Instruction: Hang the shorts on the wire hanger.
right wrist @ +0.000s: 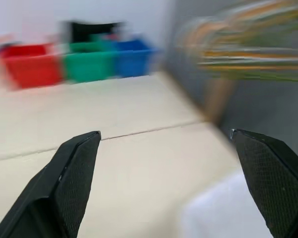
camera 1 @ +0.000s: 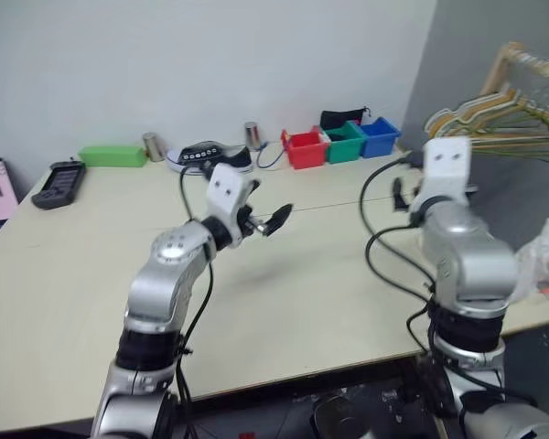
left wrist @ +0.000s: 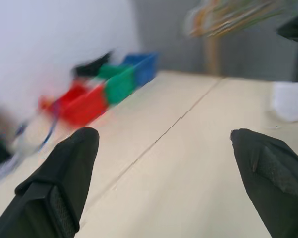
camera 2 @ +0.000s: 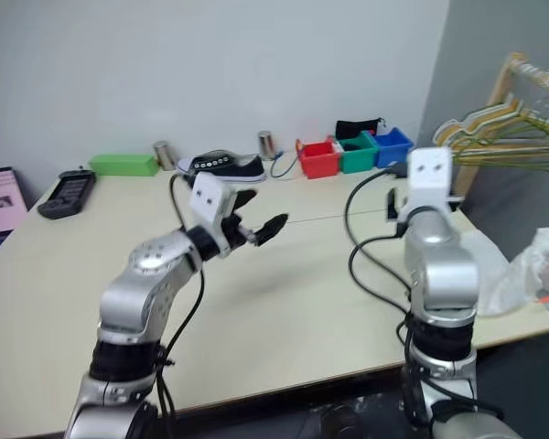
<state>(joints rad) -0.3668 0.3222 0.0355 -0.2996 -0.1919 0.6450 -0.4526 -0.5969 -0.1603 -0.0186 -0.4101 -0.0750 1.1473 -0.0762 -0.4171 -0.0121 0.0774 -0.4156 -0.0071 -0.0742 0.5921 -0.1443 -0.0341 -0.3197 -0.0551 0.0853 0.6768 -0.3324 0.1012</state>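
**A:** What am I looking at on the far left?

**B:** A pink booklet [camera 2: 0, 197] is lying at the table's [camera 1: 284, 302] left edge, a black handset [camera 1: 59, 183] just right of it, and a green box [camera 1: 113, 155] is sitting farther back by the wall. Next along the far edge I'm seeing a metal can [camera 1: 153, 145], a shoe [camera 2: 224, 165], and a second can [camera 1: 252, 134].

**A:** And the left gripper?

**B:** The left gripper [left wrist: 164, 188] is hanging above the middle of the table, pointing right and away from me. Its fingers [left wrist: 64, 183] are standing wide apart with nothing between them, just bare tabletop.

**A:** Going on right?

**B:** Three bins are sitting in a row at the far edge: red [camera 1: 305, 148], green [camera 1: 345, 142], blue [camera 1: 379, 136], with something black [camera 1: 341, 117] behind them.

**A:** The right gripper?

**B:** The right gripper [right wrist: 164, 183] is hovering over the table's right side, aiming toward the far right corner. Its fingers [right wrist: 72, 183] are spread just as wide, gripping nothing.

**A:** Where are the shorts?

**B:** The shorts [camera 2: 531, 265] are lying on the right side of the table, by the right arm. Neither gripper is touching them.

**A:** The hanger?

**B:** A bunch of hangers [camera 1: 499, 119] is hanging from a wooden rack [camera 1: 512, 59] at far right, beyond the table. I cannot pick out the single wire one among them.
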